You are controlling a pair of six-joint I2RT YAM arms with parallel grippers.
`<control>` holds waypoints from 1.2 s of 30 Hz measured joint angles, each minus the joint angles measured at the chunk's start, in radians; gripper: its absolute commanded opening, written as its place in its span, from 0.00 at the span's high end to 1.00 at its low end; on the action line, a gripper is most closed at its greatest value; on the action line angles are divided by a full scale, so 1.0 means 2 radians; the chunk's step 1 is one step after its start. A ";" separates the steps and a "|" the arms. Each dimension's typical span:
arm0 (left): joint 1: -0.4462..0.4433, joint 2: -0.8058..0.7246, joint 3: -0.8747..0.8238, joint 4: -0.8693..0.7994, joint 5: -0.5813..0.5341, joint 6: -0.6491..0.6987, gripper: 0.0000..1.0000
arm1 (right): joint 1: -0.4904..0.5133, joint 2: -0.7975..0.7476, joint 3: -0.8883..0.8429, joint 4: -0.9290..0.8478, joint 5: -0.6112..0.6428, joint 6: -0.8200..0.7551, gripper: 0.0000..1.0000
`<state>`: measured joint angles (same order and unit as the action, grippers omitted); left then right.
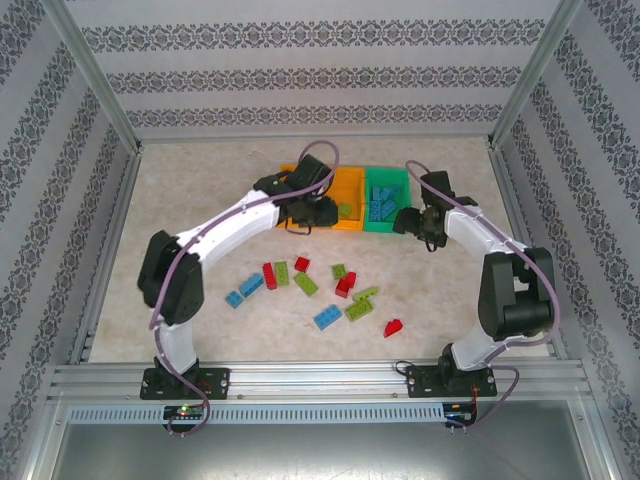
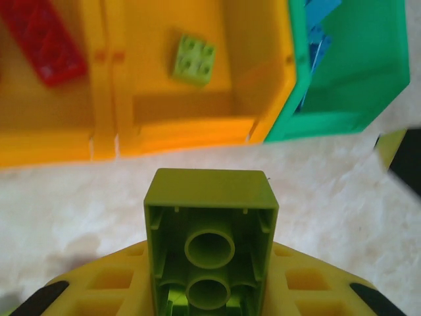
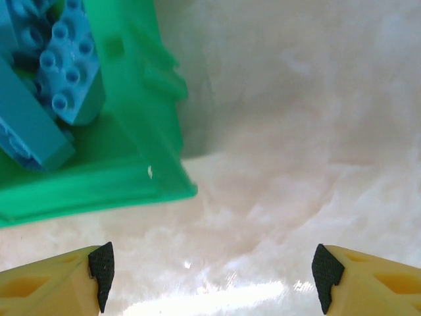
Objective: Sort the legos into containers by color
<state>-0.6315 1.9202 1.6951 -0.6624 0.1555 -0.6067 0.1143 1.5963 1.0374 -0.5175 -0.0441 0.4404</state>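
1. Your counter carries the green bin toward its far side.
2. Your left end effector hangs left of the green bin and a little nearer to you. It is clamped on a lime brick whose hollow underside faces the wrist camera.
3. Your right end effector sits just right of the green bin's near corner. Its fingers are apart over bare counter and hold nothing.
4. The middle bin, orange, stands against the green bin's left wall. The end bin, also orange, is one further left.
5. Blue bricks lie in the green bin, a lime square in the middle bin and a red brick in the end bin.
6. Loose bricks in red, blue and lime lie scattered well nearer to you than the green bin.
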 measured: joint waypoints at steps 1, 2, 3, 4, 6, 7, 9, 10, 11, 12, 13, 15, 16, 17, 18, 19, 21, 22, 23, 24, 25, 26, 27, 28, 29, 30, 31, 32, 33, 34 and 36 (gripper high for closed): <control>0.006 0.033 0.048 -0.004 0.007 0.011 0.71 | 0.005 -0.007 -0.009 0.001 -0.001 0.001 0.19; 0.010 0.054 0.078 -0.003 0.011 0.018 0.71 | 0.011 -0.014 -0.019 0.001 -0.003 0.003 0.19; 0.014 0.084 0.120 -0.007 0.017 0.026 0.70 | 0.017 -0.022 -0.029 0.001 -0.005 0.003 0.19; 0.019 0.111 0.159 -0.011 0.023 0.032 0.69 | 0.023 -0.030 -0.037 0.002 -0.005 0.003 0.18; 0.027 0.156 0.218 -0.017 0.033 0.041 0.68 | 0.032 -0.043 -0.052 0.006 -0.010 0.003 0.18; 0.032 0.178 0.245 -0.020 0.040 0.044 0.67 | 0.036 -0.050 -0.061 0.007 -0.014 0.002 0.18; 0.039 0.208 0.272 -0.025 0.050 0.046 0.65 | 0.043 -0.060 -0.073 0.010 -0.024 -0.002 0.18; 0.044 0.222 0.281 -0.027 0.055 0.046 0.63 | 0.047 -0.066 -0.079 0.012 -0.028 -0.005 0.18; 0.046 0.231 0.286 -0.028 0.059 0.046 0.62 | 0.051 -0.071 -0.085 0.012 -0.031 -0.009 0.18; 0.050 0.240 0.287 -0.029 0.064 0.046 0.60 | 0.056 -0.077 -0.092 0.013 -0.033 -0.011 0.18; 0.052 0.248 0.287 -0.030 0.067 0.046 0.57 | 0.060 -0.084 -0.098 0.012 -0.035 -0.013 0.18; 0.055 0.256 0.287 -0.027 0.079 0.045 0.49 | 0.067 -0.097 -0.110 0.010 -0.036 -0.013 0.18; 0.055 0.256 0.287 -0.028 0.084 0.044 0.44 | 0.070 -0.102 -0.116 0.009 -0.037 -0.013 0.19; 0.055 0.256 0.287 -0.027 0.088 0.043 0.39 | 0.073 -0.108 -0.121 0.004 -0.037 -0.012 0.19; 0.055 0.256 0.287 -0.026 0.091 0.041 0.36 | 0.076 -0.111 -0.125 -0.001 -0.039 -0.009 0.19; 0.055 0.256 0.285 -0.023 0.094 0.041 0.33 | 0.077 -0.115 -0.127 -0.011 -0.039 -0.004 0.20; 0.055 0.254 0.277 -0.015 0.100 0.040 0.28 | 0.083 -0.120 -0.129 -0.036 -0.038 0.011 0.20; 0.054 0.253 0.271 -0.012 0.103 0.040 0.26 | 0.086 -0.124 -0.129 -0.048 -0.035 0.019 0.20; 0.054 0.251 0.265 -0.009 0.106 0.040 0.23 | 0.090 -0.128 -0.129 -0.066 -0.032 0.030 0.20; 0.054 0.248 0.259 -0.005 0.107 0.040 0.21 | 0.095 -0.134 -0.129 -0.082 -0.029 0.043 0.20; 0.054 0.245 0.253 -0.003 0.108 0.040 0.16 | 0.098 -0.141 -0.129 -0.099 -0.028 0.056 0.21; 0.054 0.240 0.243 0.005 0.110 0.039 0.11 | 0.102 -0.150 -0.132 -0.111 -0.029 0.071 0.21; 0.054 0.235 0.235 0.009 0.112 0.040 0.06 | 0.105 -0.166 -0.138 -0.121 -0.031 0.088 0.22; 0.054 0.230 0.228 0.012 0.115 0.039 0.00 | 0.108 -0.184 -0.148 -0.131 -0.036 0.107 0.22; 0.054 0.225 0.223 0.014 0.116 0.041 0.00 | 0.110 -0.206 -0.159 -0.141 -0.042 0.129 0.23; 0.052 0.220 0.219 0.018 0.118 0.041 0.00 | 0.114 -0.227 -0.171 -0.151 -0.049 0.150 0.23; 0.051 0.216 0.215 0.023 0.118 0.042 0.01 | 0.118 -0.245 -0.181 -0.159 -0.056 0.172 0.24; 0.051 0.210 0.212 0.030 0.118 0.042 0.00 | 0.125 -0.264 -0.194 -0.166 -0.064 0.198 0.24; 0.050 0.206 0.208 0.036 0.119 0.042 0.00 | 0.133 -0.280 -0.205 -0.171 -0.070 0.220 0.24; 0.049 0.202 0.203 0.042 0.119 0.042 0.00 | 0.143 -0.295 -0.216 -0.179 -0.079 0.246 0.24; 0.047 0.195 0.193 0.056 0.122 0.041 0.00 | 0.163 -0.315 -0.230 -0.190 -0.091 0.291 0.24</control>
<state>-0.5381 2.3108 2.0808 -0.5514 0.3988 -0.5240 0.4404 0.9672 0.5781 -0.8982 -0.2253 1.0218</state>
